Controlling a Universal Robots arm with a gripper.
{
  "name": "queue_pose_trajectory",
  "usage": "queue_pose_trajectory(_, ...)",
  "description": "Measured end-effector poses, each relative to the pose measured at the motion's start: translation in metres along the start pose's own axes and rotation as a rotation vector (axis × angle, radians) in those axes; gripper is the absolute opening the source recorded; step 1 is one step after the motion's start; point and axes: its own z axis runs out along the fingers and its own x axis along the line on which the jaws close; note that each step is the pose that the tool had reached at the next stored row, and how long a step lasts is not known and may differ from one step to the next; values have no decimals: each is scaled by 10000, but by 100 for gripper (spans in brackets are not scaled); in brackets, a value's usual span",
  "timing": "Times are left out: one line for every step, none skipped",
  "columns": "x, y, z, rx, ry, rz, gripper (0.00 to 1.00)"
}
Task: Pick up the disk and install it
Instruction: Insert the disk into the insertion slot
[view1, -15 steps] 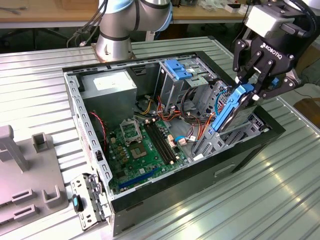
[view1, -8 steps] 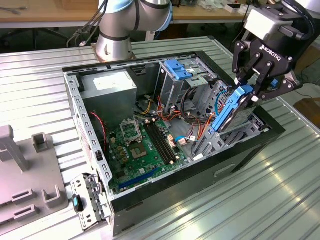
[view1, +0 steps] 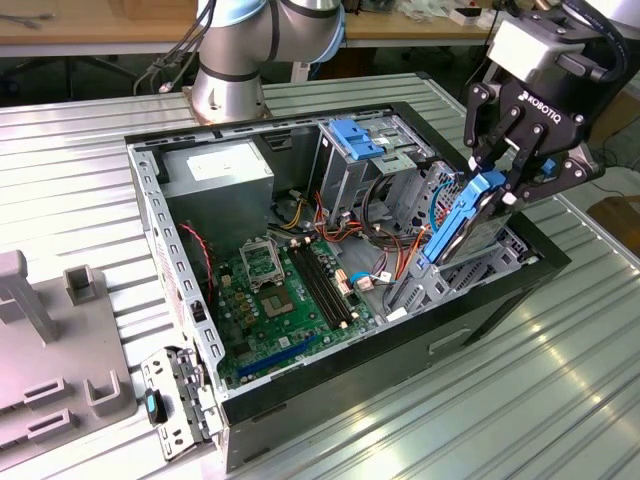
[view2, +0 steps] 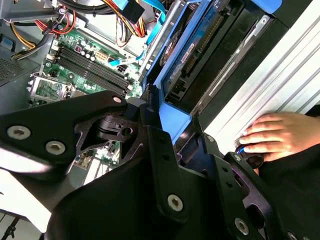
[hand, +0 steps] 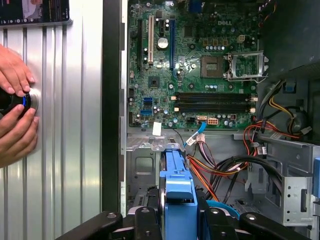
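Black gripper (view1: 492, 185) clenched on the blue top rail of the disk (view1: 462, 232), held on edge, tilted, over the drive bay (view1: 495, 252) at the open computer case's (view1: 150, 215) corner on the exterior view's right; lower end possibly inside the bay. Person's hand (view2: 272, 136) on the ribbed metal table (view2: 280, 75) beside the case. Farther off, green motherboard (view1: 285, 290), then grey power supply (view1: 216, 172).

We see a dark disk (view1: 458, 222) with bright blue rails and a black end effector (view1: 495, 183). We note the green motherboard (hand: 200, 50) with black slots, cables (hand: 210, 172) in red, orange, yellow and black, the black case (view1: 330, 390), and a silver table (view1: 560, 400) ribbed in parallel stripes.
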Motion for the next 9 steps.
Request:
queue_pose_trajectory(0, 0, 1, 0, 0, 0, 36)
queue_pose_trajectory(0, 0, 2, 0, 0, 0, 36)
queue_pose_trajectory(0, 0, 4, 0, 1, 0, 36)
queue_pose_trajectory(0, 0, 6, 0, 0, 0, 36)
queue_pose_trajectory(-1, 0, 10, 0, -1, 0, 36)
queue_pose_trajectory(0, 0, 13, 0, 0, 0, 36)
queue_pose_trajectory(0, 0, 17, 0, 0, -1, 36)
queue_pose_trajectory(-1, 0, 23, 0, 0, 0, 36)
queue_pose_trajectory(-1, 0, 28, 0, -1, 0, 36)
